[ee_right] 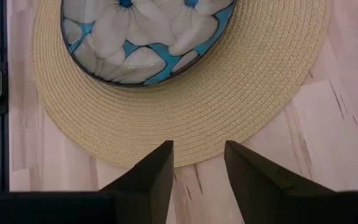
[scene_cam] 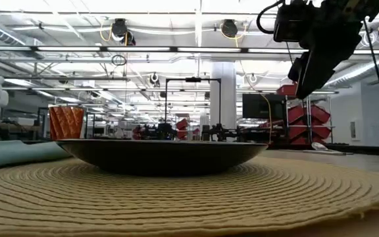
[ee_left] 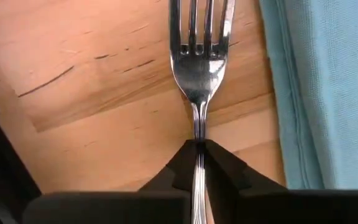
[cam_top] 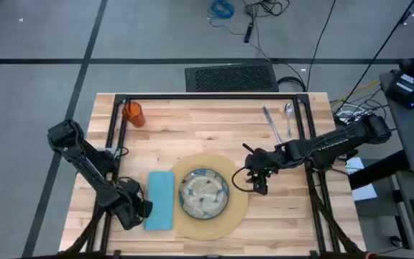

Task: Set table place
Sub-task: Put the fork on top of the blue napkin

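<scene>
Wooden table (cam_top: 279, 216), round mat (cam_top: 241, 205) at lower centre, napkin (cam_top: 159, 200) to its left, cup (cam_top: 134, 113) upper left, knife (cam_top: 271, 124) and spoon (cam_top: 289, 115) upper right

Bright, even ceiling strip lights wash the room, leaving soft short shadows on the bench (cam_top: 214, 115). Glare streaks the fork (ee_left: 199, 56) just ahead of the left jaws; the mat (scene_cam: 189, 197) blurs close to the low camera

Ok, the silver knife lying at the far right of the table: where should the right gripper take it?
Judging by its pose, grip the silver knife mid-handle from straight above, fingers across its narrow width. It lies flat on the wooden table, close beside the spoon. The right gripper is open and empty.
</scene>
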Robot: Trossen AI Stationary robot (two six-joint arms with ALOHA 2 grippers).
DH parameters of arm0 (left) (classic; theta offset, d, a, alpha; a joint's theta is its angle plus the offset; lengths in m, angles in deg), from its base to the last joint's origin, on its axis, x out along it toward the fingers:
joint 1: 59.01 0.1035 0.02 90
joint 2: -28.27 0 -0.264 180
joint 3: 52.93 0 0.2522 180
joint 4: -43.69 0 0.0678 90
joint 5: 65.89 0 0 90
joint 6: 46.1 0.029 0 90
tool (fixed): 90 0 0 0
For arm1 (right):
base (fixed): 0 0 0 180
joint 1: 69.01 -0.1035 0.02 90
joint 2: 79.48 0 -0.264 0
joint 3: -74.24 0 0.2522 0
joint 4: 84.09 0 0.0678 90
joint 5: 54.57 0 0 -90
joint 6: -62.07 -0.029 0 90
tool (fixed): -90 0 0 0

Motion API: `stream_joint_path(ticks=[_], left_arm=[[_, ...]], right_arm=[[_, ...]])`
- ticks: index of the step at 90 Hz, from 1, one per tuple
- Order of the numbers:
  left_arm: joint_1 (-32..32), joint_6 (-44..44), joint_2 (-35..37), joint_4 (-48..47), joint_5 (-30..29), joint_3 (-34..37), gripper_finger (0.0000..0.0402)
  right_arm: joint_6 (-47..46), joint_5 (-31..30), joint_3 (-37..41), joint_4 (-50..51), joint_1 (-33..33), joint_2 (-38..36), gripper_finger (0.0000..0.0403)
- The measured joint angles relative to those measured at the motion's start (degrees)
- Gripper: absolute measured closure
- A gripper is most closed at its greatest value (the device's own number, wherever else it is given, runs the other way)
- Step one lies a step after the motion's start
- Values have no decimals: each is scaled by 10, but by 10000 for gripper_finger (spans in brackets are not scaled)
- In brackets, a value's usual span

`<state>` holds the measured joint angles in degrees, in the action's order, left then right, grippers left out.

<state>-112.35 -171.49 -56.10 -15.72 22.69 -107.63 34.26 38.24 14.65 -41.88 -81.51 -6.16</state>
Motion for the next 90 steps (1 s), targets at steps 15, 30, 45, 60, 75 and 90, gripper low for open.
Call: stream_joint_path(ticks=[15,30,45,60,75,90], left_arm=[[0,2,30,-48,3,-32,400],[5,-5,75,-157,-21,-95,401],[50,-3,90,-144,-71,-142,401],[115,12,89,-127,-131,-158,401],[175,38,56,-121,-134,-158,401],[216,94,7,-80,-84,-158,401]], right_arm=[[1,0,0,0,0,0,268],[2,0,0,0,0,0,268],[1,0,0,0,0,0,268],[4,0,0,-6,0,0,268],[12,0,0,1,-2,0,268],[27,1,0,1,-12,0,268]])
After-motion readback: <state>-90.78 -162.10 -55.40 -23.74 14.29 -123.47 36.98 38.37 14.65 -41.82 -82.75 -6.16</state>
